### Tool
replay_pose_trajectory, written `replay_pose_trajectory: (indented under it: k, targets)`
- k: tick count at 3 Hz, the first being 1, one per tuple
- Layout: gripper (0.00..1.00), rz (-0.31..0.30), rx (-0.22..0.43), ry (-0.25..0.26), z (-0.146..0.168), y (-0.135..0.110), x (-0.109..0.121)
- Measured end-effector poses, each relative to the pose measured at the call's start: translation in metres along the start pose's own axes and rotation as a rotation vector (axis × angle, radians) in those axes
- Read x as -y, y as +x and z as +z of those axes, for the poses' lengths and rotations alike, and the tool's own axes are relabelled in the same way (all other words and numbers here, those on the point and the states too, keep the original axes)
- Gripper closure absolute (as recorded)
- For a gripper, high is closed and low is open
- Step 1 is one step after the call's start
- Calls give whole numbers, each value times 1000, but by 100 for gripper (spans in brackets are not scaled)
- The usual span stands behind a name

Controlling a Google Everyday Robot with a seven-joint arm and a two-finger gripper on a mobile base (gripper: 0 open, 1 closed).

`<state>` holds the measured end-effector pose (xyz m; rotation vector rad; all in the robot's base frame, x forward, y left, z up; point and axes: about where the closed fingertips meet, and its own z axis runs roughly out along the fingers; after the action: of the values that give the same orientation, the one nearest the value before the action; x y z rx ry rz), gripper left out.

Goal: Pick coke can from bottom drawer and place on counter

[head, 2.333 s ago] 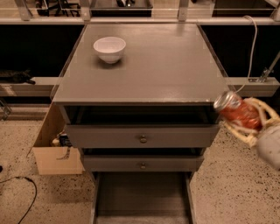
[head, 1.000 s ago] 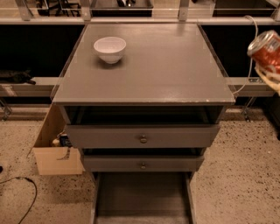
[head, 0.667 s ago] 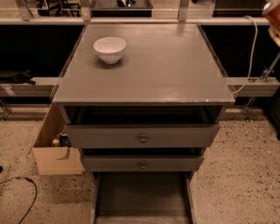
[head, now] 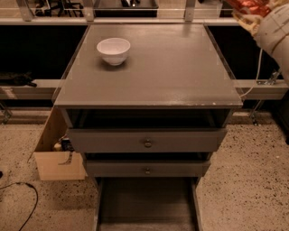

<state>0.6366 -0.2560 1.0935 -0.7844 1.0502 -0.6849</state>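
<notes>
Camera view: gripper (head: 246,16) at the top right corner, up off the counter's (head: 158,72) right rear edge and clamped on the coke can (head: 254,5). The frame edge cuts off part of the can. White bowl (head: 113,50) sits on the counter, left rear. Bottom drawer (head: 146,200) stands pulled open below two knobbed drawer fronts (head: 147,140).

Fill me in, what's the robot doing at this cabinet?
The gripper is at the top right corner of the view, above and just right of the counter's far right corner. It holds the coke can, which is partly cut off by the frame edge. The bottom drawer is pulled out with nothing on its floor. The can is not yet on the counter, where only a white bowl sits at the rear left.
</notes>
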Motion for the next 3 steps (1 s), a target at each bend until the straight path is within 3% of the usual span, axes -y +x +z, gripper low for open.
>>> replay_pose_trajectory:
  k: [2,3]
  targets:
    - [100,20,-1,-14,14,-1,-11]
    - [100,47,89,-76,47,-49,-52]
